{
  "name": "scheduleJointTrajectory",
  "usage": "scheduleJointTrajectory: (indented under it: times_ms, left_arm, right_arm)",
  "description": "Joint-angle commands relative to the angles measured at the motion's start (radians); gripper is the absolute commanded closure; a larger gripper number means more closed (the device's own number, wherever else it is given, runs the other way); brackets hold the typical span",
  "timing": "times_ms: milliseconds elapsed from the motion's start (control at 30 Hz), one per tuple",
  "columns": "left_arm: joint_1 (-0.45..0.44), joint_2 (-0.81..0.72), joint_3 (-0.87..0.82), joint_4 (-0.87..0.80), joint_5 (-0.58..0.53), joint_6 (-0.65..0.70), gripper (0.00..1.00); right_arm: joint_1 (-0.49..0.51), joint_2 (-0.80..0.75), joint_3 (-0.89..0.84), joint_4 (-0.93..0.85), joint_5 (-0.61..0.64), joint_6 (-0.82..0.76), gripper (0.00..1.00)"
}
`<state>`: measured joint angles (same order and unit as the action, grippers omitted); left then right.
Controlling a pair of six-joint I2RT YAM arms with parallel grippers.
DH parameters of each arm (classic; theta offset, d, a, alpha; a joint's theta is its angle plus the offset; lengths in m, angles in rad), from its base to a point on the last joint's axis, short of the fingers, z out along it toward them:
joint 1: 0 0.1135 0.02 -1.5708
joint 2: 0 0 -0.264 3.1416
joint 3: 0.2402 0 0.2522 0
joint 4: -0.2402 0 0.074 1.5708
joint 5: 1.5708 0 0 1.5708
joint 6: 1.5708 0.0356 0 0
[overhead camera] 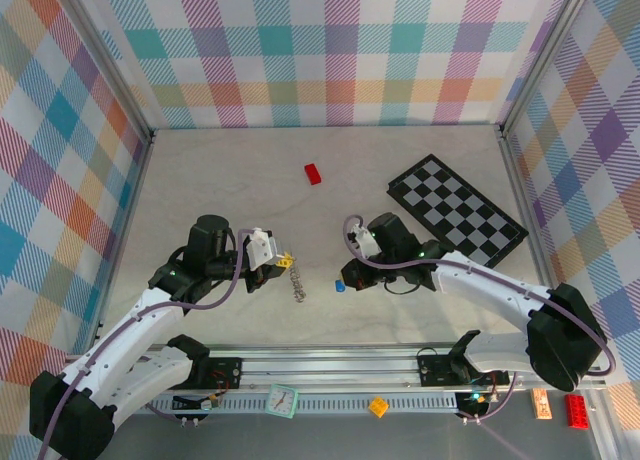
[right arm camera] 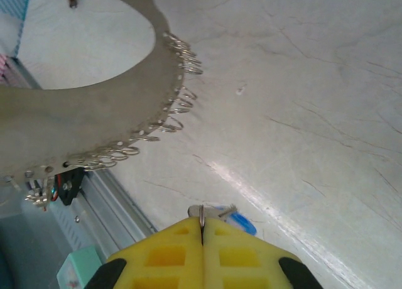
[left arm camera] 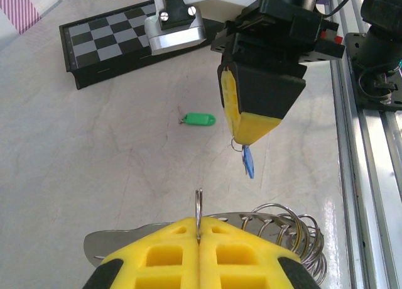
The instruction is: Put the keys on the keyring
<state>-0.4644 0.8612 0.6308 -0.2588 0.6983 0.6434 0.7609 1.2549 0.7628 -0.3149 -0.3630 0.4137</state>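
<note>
keyring (right arm camera: 81, 125): gripped in left jaws; blue key (left arm camera: 248, 161): hangs from shut right jaws, near keyring

We hold both arms bent inward, wrists tipped low. Our left pincer (overhead camera: 281, 263) and right pincer (overhead camera: 345, 281) point at each other, near but not touching, each with its yellow fingertips pressed tight together.

My left fingers (left arm camera: 163, 254) hide the keyring's (left arm camera: 270, 221) near edge. From my right wrist the keyring looks blurred, cut off leftward; below it, my right fingers (right arm camera: 169, 257) cover most of the blue key (right arm camera: 243, 226).
</note>
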Motion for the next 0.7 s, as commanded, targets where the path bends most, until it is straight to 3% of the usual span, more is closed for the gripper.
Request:
scheduleJointTrajectory:
  times_ms: [0,233,667]
  left_arm:
    - [-0.012,0.002,-0.005,0.036,0.045,-0.013,1.00]
    - [-0.020,-0.001,-0.008,0.060,0.038,-0.084,1.00]
    - [-0.023,0.030,-0.006,0.084,0.072,-0.104,1.00]
  right_arm:
    - [0.017,-0.015,0.053,0.002,-0.054,-0.097,1.00]
    - [0.067,-0.020,0.119,0.053,-0.038,-0.217,1.00]
    - [0.077,0.035,0.215,0.166,-0.147,-0.294,1.00]
